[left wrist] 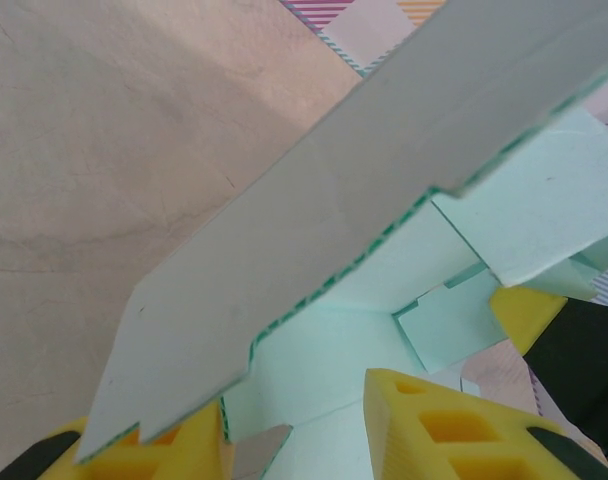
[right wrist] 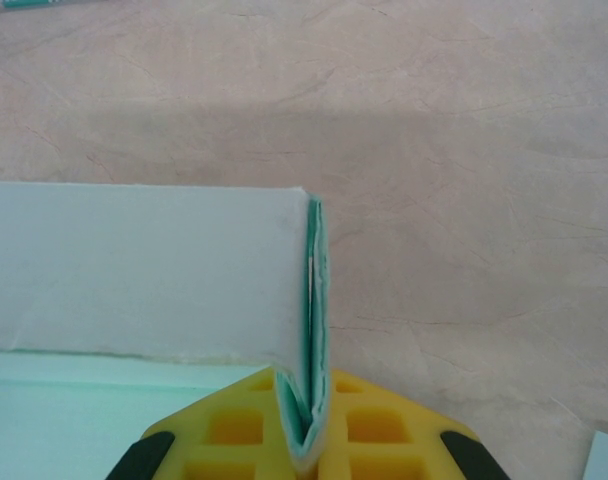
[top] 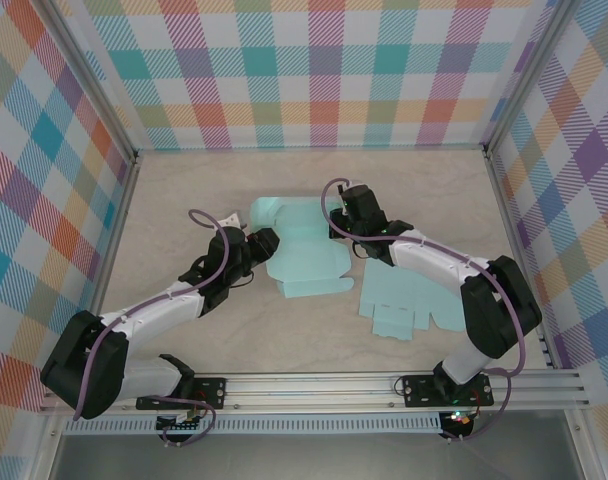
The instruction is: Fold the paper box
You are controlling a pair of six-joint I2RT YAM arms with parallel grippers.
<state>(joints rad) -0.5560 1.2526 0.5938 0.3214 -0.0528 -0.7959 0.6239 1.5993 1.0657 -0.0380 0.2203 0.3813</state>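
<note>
Two tools meet at the paper box (top: 306, 255), which lies half-folded on the counter (top: 184, 200) midway between the arms, with a second flat blank (top: 414, 300) just beside it on the right.

The right tool (top: 342, 213) is clamped on the box's far right side. From its own wrist, the yellow fingers (right wrist: 234, 430) pinch a doubled-over wall of teal card, and that wall stands upright on edge.

The left tool (top: 262, 243) is at the box's left edge. In its wrist view the fingers (left wrist: 434, 420) stand apart, nothing pinched between them. A raised flap (left wrist: 334, 220) runs slantwise across the view, its notched lower end over the left-hand finger, while the other finger sits clear of it. Whether the card touches that nearer finger is hard to say from this angle.

The coming move likely turns on that offset: the flap lies to one side of the gap, its long edge running up and away from the left tool, which is the nearer one.
</note>
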